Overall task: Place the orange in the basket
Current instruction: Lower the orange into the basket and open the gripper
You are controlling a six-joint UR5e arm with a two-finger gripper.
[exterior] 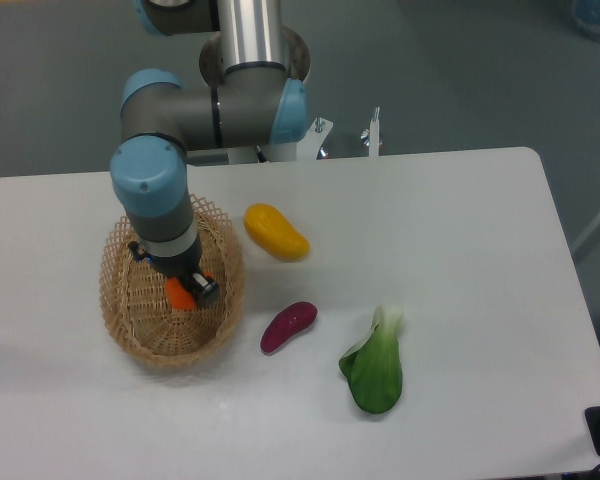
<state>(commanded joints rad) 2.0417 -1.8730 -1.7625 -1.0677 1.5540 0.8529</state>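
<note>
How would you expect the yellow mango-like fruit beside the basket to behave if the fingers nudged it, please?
The mango-like fruit looks smooth and glossy, so it may slip. Its elongated, rounded shape would probably pivot or wobble rather than roll straight. It looks solid, likely stiff.

Robot lab; white table [460,200], grey floor [460,70] (arm [210,105] bolted on)

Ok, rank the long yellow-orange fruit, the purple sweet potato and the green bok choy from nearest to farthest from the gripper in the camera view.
Measured from the gripper, which is down inside the tan woven wicker basket:
1. Long yellow-orange fruit, just beyond the basket's upper right rim, and the dark purple sweet potato, lower right of the basket: too close to call.
2. Leafy green bok choy, farthest right, clearly last.
</note>
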